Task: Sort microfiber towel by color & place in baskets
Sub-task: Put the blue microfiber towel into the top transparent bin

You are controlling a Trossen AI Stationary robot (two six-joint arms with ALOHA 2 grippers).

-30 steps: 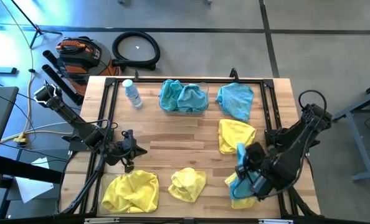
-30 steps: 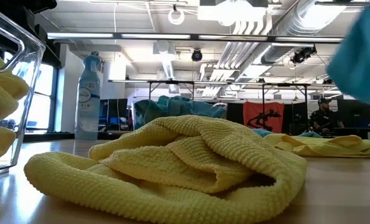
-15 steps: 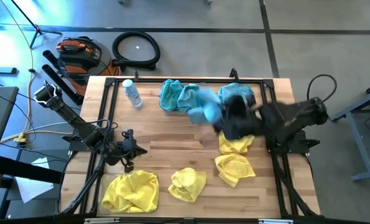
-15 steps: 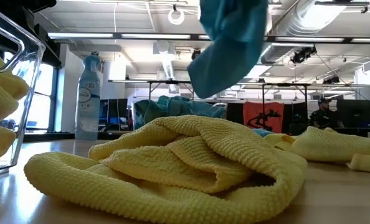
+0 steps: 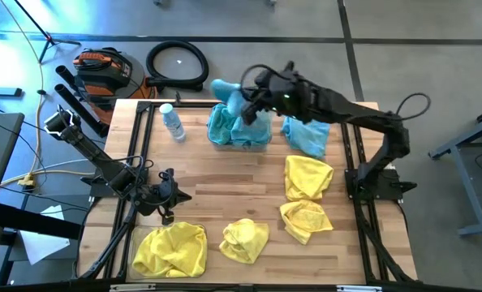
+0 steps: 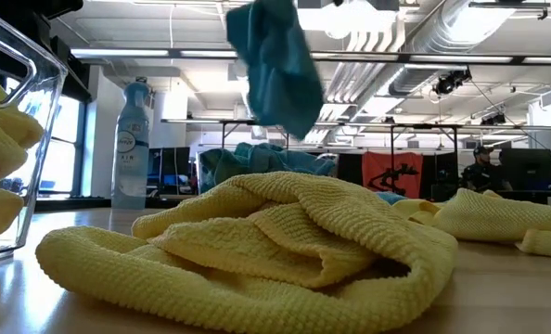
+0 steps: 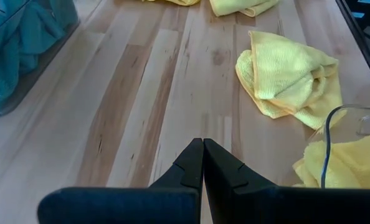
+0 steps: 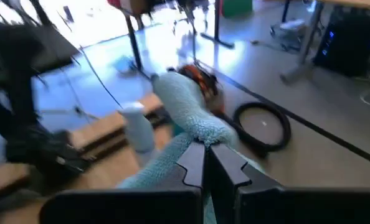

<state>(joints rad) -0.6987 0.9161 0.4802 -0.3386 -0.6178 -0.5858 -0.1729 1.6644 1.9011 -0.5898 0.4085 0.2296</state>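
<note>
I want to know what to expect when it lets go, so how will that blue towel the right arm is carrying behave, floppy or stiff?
Probably floppy: the blue towel hangs in loose folds below the right gripper, pinched at one spot. It looks light, since a small pinch carries it. On release it should slump into a crumpled heap like the towels in the far basket, and may drape over the rim.

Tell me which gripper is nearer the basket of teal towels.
Right. The right gripper hangs over the basket of teal towels, shut on a teal towel. The left gripper waits shut, well short of it, near the basket of yellow towels.
</note>
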